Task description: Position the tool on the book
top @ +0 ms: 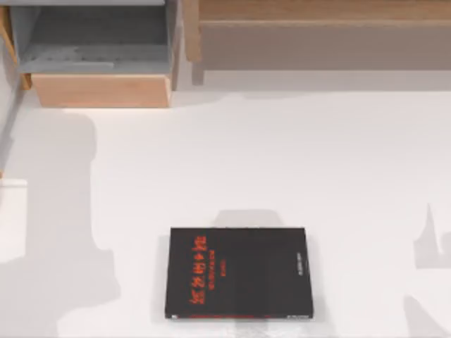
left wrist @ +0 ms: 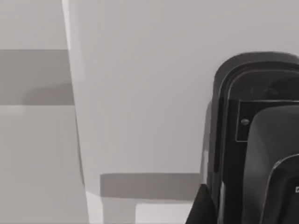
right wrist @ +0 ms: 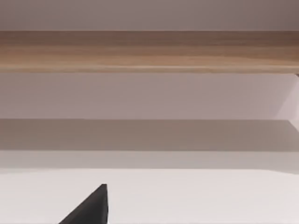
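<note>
The book (top: 238,272) lies flat on the white table near the front edge, about at the centre. It is black, with red lettering on the left part of its cover and a thin line of pale text near its right edge. Nothing rests on the cover. The tool is out of view. A black tip of my right gripper (right wrist: 91,210) juts into the right wrist view, above bare white table and facing a wooden ledge. A black corner of my left gripper (left wrist: 202,210) shows in the left wrist view, over white surface.
An open drawer (top: 99,56) with a grey inside and a wooden front stands at the back left. A long wooden cabinet (top: 317,28) runs along the back right, and its ledge (right wrist: 149,51) crosses the right wrist view. A black rounded housing (left wrist: 261,149) stands close to the left wrist.
</note>
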Robot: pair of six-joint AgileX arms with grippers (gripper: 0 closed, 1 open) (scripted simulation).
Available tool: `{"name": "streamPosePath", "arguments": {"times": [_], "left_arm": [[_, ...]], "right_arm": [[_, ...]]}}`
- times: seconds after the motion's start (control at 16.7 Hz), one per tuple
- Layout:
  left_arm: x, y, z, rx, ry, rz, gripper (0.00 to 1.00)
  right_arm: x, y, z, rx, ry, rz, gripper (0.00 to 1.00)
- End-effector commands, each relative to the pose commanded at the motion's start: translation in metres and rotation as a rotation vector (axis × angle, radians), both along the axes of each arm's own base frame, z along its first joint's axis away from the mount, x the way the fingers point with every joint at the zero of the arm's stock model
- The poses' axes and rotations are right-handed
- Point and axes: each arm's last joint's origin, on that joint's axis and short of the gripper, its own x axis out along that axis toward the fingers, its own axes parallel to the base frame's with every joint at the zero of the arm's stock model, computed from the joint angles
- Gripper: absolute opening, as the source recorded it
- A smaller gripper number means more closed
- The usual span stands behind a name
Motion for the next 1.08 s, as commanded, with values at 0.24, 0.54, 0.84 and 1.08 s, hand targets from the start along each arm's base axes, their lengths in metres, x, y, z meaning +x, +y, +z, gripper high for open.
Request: {"name": "streamPosePath", "arguments": {"times": [0.24, 0.54, 0.84, 1.08], "left_arm": [[0.000, 0.000, 0.000, 0.000, 0.000, 0.000, 0.00], [0.000, 0.001, 0.000, 0.001, 0.000, 0.001, 0.00], [-0.009, 0.004, 0.048, 0.029, -0.034, 0.032, 0.00], [-0.018, -0.008, 0.101, 0.083, -0.059, 0.051, 0.00]], "right_arm": [[0.000, 0.000, 0.000, 0.000, 0.000, 0.000, 1.00], [0.000, 0.000, 0.000, 0.000, 0.000, 0.000, 1.00], [0.000, 0.000, 0.000, 0.000, 0.000, 0.000, 1.00], [0.000, 0.000, 0.000, 0.000, 0.000, 0.000, 1.00]]}}
